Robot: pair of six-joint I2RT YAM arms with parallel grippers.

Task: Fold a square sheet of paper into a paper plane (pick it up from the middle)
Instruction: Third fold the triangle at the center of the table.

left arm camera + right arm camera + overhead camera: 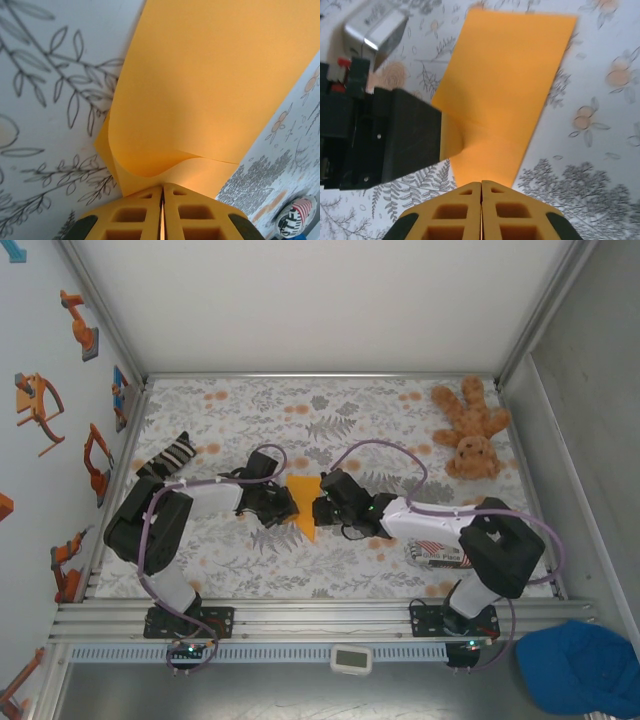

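- Closest to the left wrist camera, the left gripper has its yellow pads clenched tight on a sheet of thin bright-orange paper. A sliver of the paper runs down between the pads.
- From there the paper bows up in a soft curl. A second layer's edge cuts across just above the pads, so it's folded over, not a single flat sheet.
- On the right wrist camera, the right gripper is also pinched shut but empty, hovering by the paper's narrow near end. Here the paper looks like a smooth flat panel widening out to a straight far edge. The left gripper's black body sits against its left side.
- The overhead view gives what the wrist cams can't. The paper is in the middle of the floral-patterned table, right between the two grippers, with its pointed end toward the arm bases.
- A red-and-white striped packet lies under the right arm.
- Way back in the far right corner there's a brown plush teddy, well apart from the paper.
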